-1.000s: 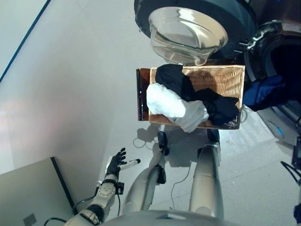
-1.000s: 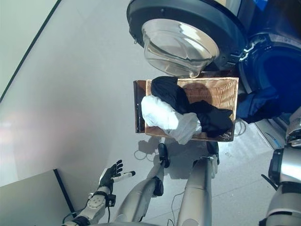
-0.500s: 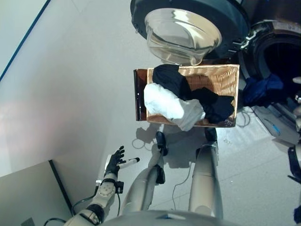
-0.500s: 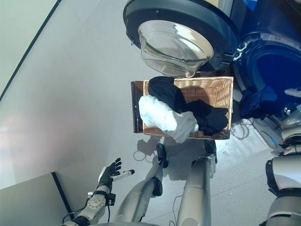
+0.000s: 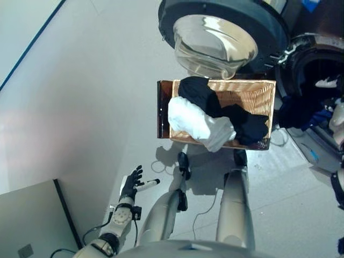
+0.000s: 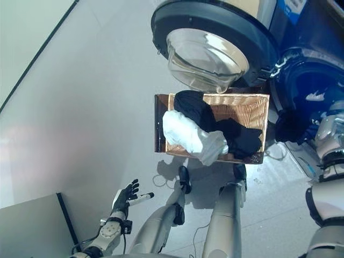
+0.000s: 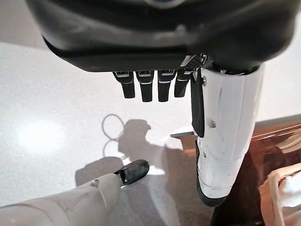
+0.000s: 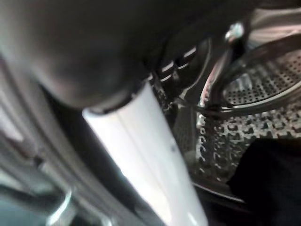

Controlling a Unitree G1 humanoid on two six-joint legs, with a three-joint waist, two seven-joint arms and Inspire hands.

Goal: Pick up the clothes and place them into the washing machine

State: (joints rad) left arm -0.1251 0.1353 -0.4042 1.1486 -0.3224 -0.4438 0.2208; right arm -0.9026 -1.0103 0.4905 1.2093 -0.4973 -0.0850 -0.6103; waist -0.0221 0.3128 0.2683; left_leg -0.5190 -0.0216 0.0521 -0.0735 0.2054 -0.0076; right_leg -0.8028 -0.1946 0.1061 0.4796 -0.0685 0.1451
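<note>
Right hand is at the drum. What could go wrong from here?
1. The dark garment hangs over the drum lip by the right hand; it may slide out or get caught by the door.
2. The white garment overhangs the basket edge and could fall out on the next grab.
3. The door sits above the basket; an arm may hit it.
</note>
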